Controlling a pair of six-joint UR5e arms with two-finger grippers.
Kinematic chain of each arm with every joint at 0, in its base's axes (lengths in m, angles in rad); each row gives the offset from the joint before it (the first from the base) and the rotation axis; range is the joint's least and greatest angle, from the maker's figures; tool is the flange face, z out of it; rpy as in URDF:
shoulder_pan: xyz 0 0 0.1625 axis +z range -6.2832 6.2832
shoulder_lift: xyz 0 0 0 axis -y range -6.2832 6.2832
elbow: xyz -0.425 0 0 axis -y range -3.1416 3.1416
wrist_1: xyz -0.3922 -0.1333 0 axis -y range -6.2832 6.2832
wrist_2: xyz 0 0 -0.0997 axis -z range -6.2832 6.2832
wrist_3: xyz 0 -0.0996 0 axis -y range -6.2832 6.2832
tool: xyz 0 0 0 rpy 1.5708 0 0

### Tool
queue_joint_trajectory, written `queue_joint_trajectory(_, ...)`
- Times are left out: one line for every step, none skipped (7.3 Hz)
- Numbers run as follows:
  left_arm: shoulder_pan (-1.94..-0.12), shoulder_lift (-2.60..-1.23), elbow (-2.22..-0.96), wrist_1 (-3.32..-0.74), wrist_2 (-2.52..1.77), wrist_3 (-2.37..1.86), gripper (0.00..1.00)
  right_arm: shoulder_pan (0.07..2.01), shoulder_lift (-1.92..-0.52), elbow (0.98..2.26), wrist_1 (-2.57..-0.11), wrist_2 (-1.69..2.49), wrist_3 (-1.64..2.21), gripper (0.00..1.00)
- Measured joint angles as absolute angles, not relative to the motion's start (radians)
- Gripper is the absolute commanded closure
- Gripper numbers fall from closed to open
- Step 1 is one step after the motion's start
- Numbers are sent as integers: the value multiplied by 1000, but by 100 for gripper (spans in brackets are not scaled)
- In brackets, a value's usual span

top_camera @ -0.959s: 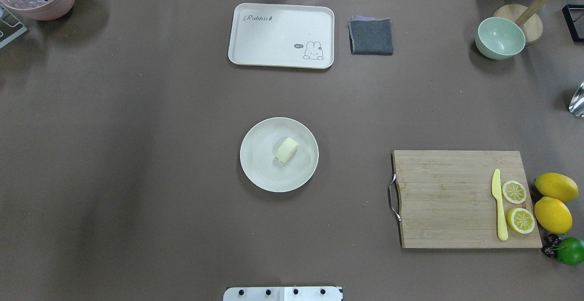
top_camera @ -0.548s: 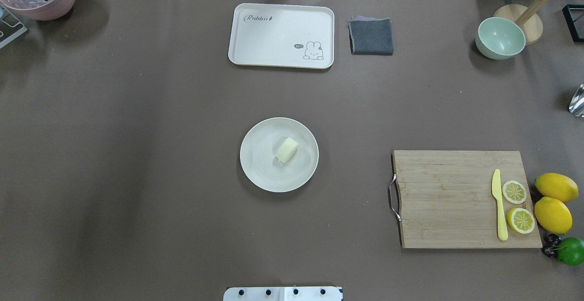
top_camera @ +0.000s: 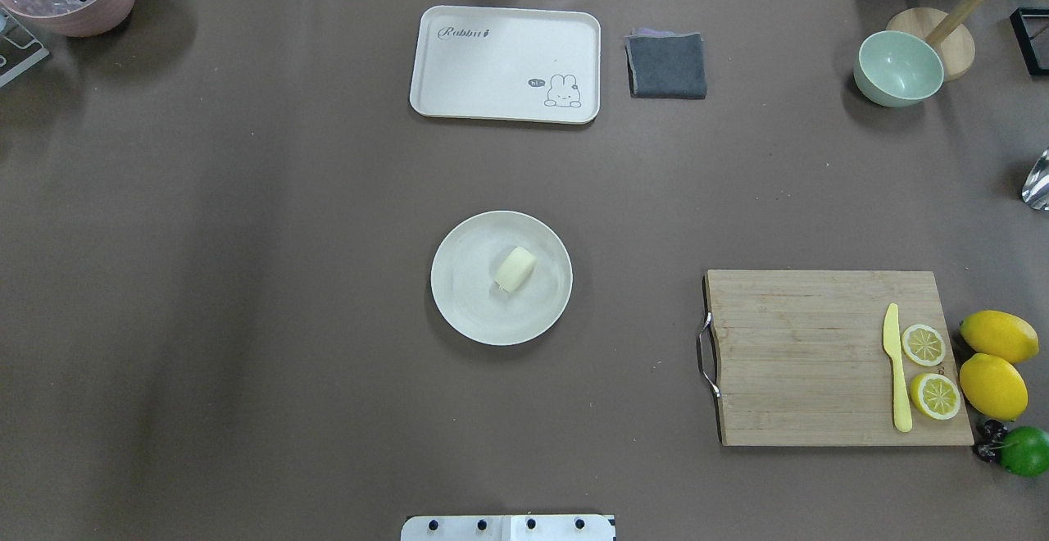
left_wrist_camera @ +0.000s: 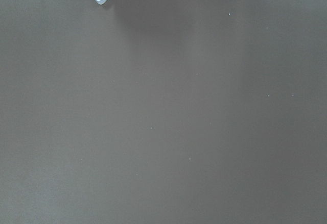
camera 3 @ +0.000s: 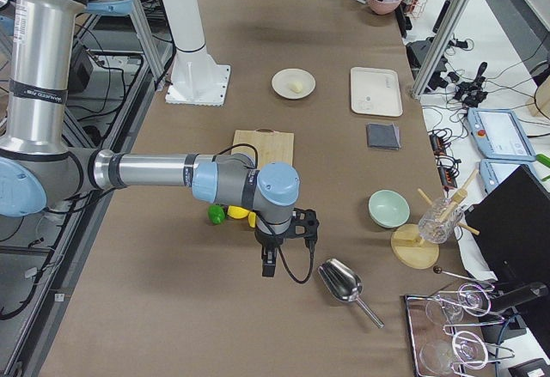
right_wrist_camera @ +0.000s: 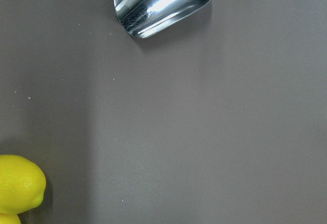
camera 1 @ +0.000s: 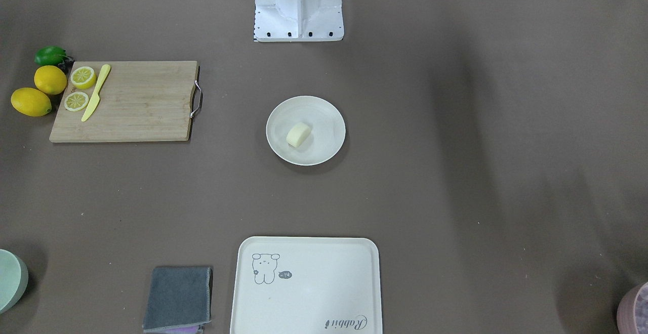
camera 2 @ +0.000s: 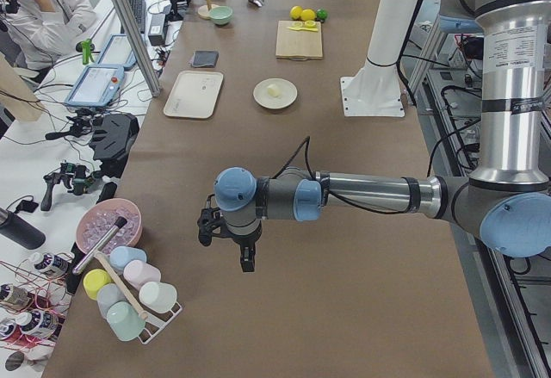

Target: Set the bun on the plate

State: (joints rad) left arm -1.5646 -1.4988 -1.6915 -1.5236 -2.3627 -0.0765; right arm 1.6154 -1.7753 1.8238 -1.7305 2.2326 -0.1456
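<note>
Resting on the plate [top_camera: 467, 303], the bun [top_camera: 515, 269] lies a little toward 2 o'clock of the dish's centre in the overhead view, on its side and clear of the raised rim. Nothing touches it.

Compared with the overhead views of the preceding second, bun and plate occupy the same positions. No arm enters that view, so the scene has settled.

The left gripper [camera 2: 247, 262] appears only in the left side view, hanging over bare table far from the plate. The right gripper [camera 3: 267, 265] appears only in the right side view, near the metal scoop [right_wrist_camera: 163, 2] and a lemon [right_wrist_camera: 18, 183]. Whether either set of jaws is parted or closed cannot be told from these views; neither appears to carry anything.

The rabbit-printed tray [top_camera: 492, 65] sits at 12 o'clock of the plate and the cutting board [top_camera: 803, 361] at about 4 o'clock, both well apart from it.

Interpretation: the placement appears complete, with both arms parked away. Nothing remains but to leave the bun undisturbed.
</note>
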Motion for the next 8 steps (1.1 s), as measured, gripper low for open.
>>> queue_joint_trajectory(-1564, -1496, -1697, -1524, -2317, -76, 2, 1618, -1776, 1829, -1730, 2231, -146, 0)
queue_joint_trajectory(-1562, -1495, -1701, -1525, -2283, -77, 2, 1619, -1776, 1831, -1730, 2231, -146, 0)
queue_joint_trajectory(-1561, -1492, -1703, -1525, -2269, -78, 2, 1620, -1776, 1831, -1730, 2231, -146, 0)
queue_joint_trajectory(-1560, -1491, -1704, -1525, -2264, -79, 2, 1620, -1776, 1831, -1730, 2230, -146, 0)
queue_joint_trajectory(-1560, -1490, -1707, -1524, -2264, -80, 2, 1620, -1777, 1832, -1730, 2230, -146, 0)
queue_joint_trajectory(-1559, -1490, -1712, -1524, -2264, -81, 2, 1620, -1777, 1832, -1730, 2230, -146, 0)
queue_joint_trajectory(-1558, -1490, -1715, -1524, -2265, -81, 2, 1620, -1777, 1833, -1730, 2230, -146, 0)
queue_joint_trajectory(-1556, -1490, -1717, -1524, -2267, -81, 2, 1620, -1777, 1833, -1731, 2230, -146, 0)
